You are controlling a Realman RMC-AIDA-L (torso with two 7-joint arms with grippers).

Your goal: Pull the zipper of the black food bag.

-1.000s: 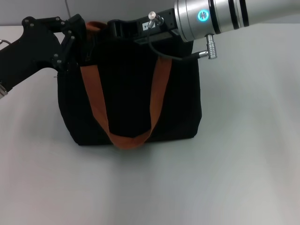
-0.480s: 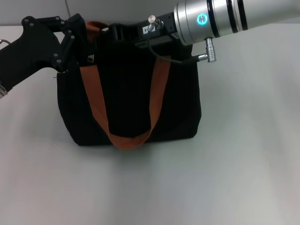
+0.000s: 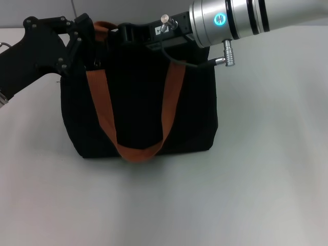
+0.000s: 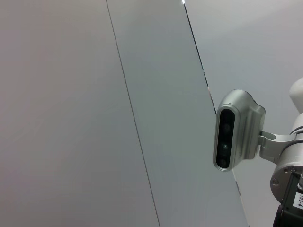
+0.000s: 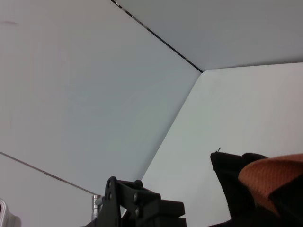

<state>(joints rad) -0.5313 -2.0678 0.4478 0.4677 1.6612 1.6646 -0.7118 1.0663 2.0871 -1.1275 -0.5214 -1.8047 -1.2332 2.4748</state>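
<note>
On a pale table [image 3: 266, 195], the black food bag [image 3: 138, 113] sits upper centre; left gripper [image 3: 84, 43] and right gripper [image 3: 125, 33] reach its top edge, grips indiscernible.

Light: bright, even, from overhead.
Shadows: faint, soft on the bench [image 3: 169, 205].
Glare: sheen on the silver right arm [image 3: 246, 20].
Focus: black food bag [image 3: 138, 102] loses detail.

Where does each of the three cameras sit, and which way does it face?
Head view: high, looking down at the black food bag; left gripper and right gripper at its top.
Left wrist view: faces wall panels and the right arm's camera.
Right wrist view: faces the wall, bag corner and left gripper.
Shared: the bag, the left gripper.
</note>
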